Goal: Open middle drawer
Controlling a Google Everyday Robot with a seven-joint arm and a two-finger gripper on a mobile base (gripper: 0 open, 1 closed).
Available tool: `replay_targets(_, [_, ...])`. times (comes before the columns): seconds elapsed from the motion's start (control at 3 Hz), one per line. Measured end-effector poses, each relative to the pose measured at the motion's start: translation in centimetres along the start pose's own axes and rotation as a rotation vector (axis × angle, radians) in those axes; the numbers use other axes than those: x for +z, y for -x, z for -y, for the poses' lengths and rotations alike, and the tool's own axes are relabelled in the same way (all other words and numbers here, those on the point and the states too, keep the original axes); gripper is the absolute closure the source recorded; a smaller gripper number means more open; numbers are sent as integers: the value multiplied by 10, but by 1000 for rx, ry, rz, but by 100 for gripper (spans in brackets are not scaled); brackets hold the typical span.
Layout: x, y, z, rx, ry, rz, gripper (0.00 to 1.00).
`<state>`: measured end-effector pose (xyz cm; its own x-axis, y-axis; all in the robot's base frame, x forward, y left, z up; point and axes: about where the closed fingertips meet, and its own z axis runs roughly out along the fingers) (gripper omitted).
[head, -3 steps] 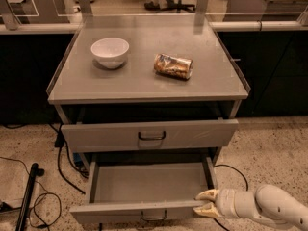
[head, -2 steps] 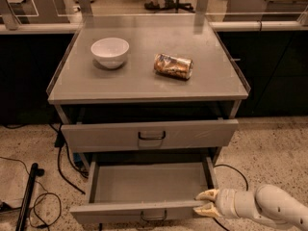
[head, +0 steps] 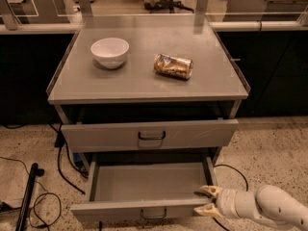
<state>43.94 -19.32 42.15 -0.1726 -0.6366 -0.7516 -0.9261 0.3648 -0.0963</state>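
Observation:
The middle drawer (head: 149, 183) is pulled out far below the top drawer (head: 192, 134), and its plain grey tray is bare. Its low front panel carries a small dark loop handle (head: 154, 213) at the bottom edge of the view. My gripper (head: 206, 200) reaches in from the lower right on a white arm. It sits at the drawer's right front corner. Its two tan fingertips (head: 208, 191) are spread apart with the front panel's edge between them. The lowest drawer is out of view.
On the cabinet top (head: 144, 83) stand a white bowl (head: 109, 51) and a crushed can (head: 173, 66) lying on its side. Black cables (head: 57, 170) and a dark pole (head: 28, 196) lie on the speckled floor at the left. Dark cabinets stand behind.

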Motion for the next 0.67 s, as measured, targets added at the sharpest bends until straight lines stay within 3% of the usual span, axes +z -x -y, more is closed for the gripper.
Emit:
replay_targets(0.33, [0,0,0,0,0,0,0])
replay_targets(0.67, [0,0,0,0,0,0,0])
